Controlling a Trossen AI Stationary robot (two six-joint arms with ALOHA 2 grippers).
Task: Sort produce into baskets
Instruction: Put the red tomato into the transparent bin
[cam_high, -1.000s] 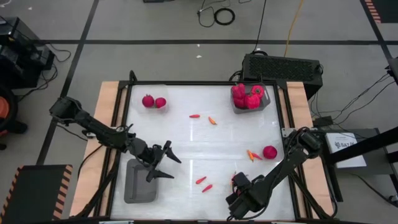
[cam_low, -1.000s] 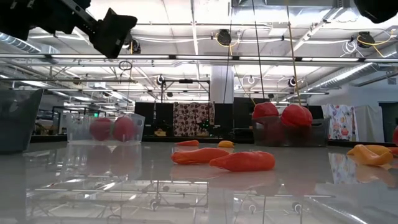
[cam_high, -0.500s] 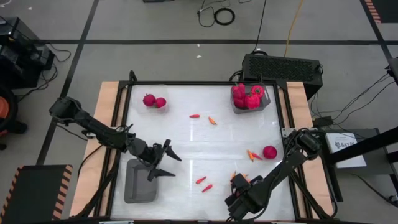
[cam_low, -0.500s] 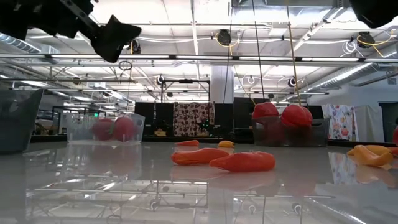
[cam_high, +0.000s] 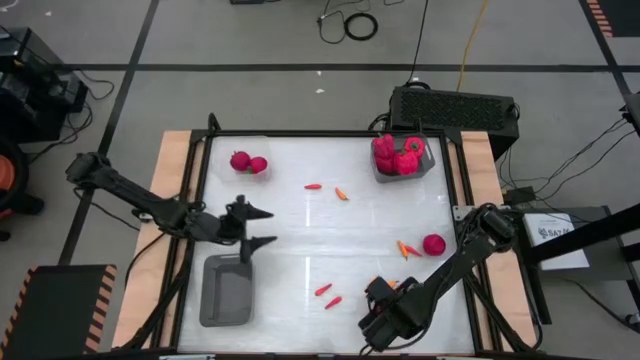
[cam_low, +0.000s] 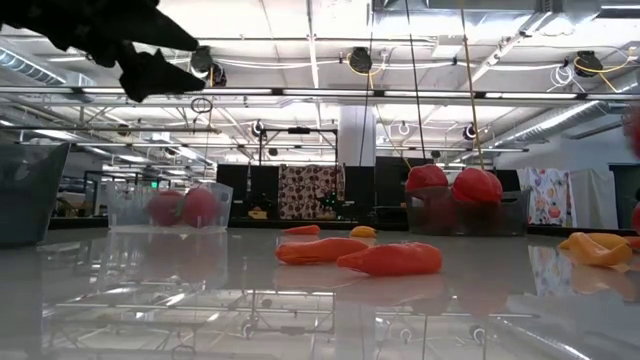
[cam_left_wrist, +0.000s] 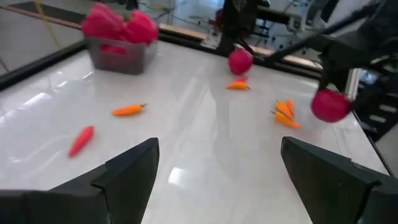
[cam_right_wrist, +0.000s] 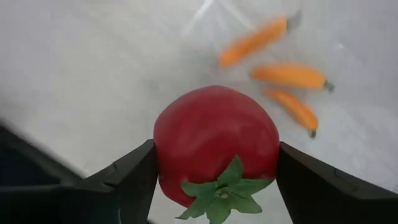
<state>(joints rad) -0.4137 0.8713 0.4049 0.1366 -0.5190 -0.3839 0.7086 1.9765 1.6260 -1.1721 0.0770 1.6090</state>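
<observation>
My right gripper (cam_high: 383, 300) points down near the table's near edge, shut on a round red fruit with a green top (cam_right_wrist: 214, 143). The left wrist view shows that fruit (cam_left_wrist: 329, 104) under the right gripper. My left gripper (cam_high: 258, 227) stands open and about level above the table, beyond an empty grey basket (cam_high: 225, 290). A clear basket (cam_high: 248, 150) at the far left holds two round red fruits. A grey basket (cam_high: 402, 172) at the far right holds red peppers. Another round fruit (cam_high: 433, 244) and several chillies (cam_high: 328, 295) lie on the table. My right gripper pinches the round fruit by two opposite sides (cam_right_wrist: 163, 149) between its two fingers. The fingers come from above, pointing down. The fruit's green top (cam_right_wrist: 217, 190) faces up toward the wrist, and the fruit is lifted clear of the table.
Chillies lie at the far middle (cam_high: 341, 193), at the right beside the loose fruit (cam_high: 405, 249) and just under my right gripper (cam_right_wrist: 292, 76). A black box (cam_high: 452, 105) stands beyond the table's far right corner. Bare tabletop (cam_high: 300, 235) lies in the middle.
My left gripper has moved toward the table's far side. It has tipped up from a downward slant to about level and stayed open. My right gripper has hardly moved across the table.
</observation>
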